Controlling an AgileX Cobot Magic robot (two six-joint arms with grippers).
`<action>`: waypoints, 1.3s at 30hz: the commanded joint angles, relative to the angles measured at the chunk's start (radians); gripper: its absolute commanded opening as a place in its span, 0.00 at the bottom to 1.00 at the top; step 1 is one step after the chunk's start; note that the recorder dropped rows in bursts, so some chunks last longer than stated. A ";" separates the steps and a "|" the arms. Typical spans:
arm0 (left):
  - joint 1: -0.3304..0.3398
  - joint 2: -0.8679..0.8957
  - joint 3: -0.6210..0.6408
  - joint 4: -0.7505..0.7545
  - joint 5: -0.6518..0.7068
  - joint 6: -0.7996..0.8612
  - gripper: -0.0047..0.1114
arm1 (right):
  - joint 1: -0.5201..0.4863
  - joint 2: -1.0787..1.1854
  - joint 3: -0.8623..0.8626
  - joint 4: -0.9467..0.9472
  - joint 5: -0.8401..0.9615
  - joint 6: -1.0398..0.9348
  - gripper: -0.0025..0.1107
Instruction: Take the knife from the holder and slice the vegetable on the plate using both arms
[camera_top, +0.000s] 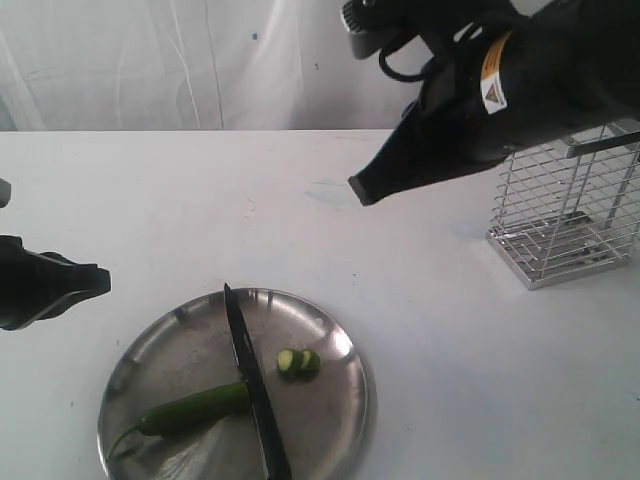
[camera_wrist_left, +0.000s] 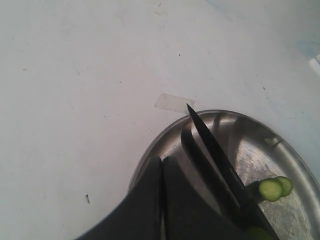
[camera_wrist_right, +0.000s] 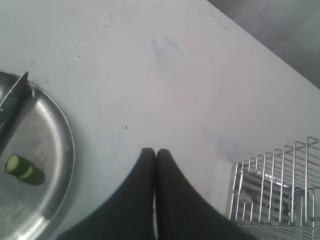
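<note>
Exterior view: one knife, one vegetable, two slices, one plate; left claw and right claw clenched.

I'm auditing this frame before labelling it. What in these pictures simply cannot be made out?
- Handle of the knife: cut off by the bottom edge in the exterior view, and blocked by the left gripper in the left wrist view.
- Top of the holder: behind the right arm in the exterior view, and cropped in the right wrist view.
- Body of the vegetable: mostly hidden by that gripper in the left wrist view, where only the slices show clearly.
</note>
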 joint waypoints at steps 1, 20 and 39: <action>-0.006 0.001 -0.002 -0.021 0.016 0.014 0.04 | -0.006 -0.006 0.050 -0.032 -0.030 0.017 0.02; -0.006 0.001 -0.002 -0.021 0.012 0.028 0.04 | -0.016 -0.013 0.135 -0.249 -0.052 0.290 0.02; -0.006 0.001 0.000 -0.021 0.019 0.050 0.04 | -0.337 -0.795 0.502 -0.551 -0.200 0.400 0.02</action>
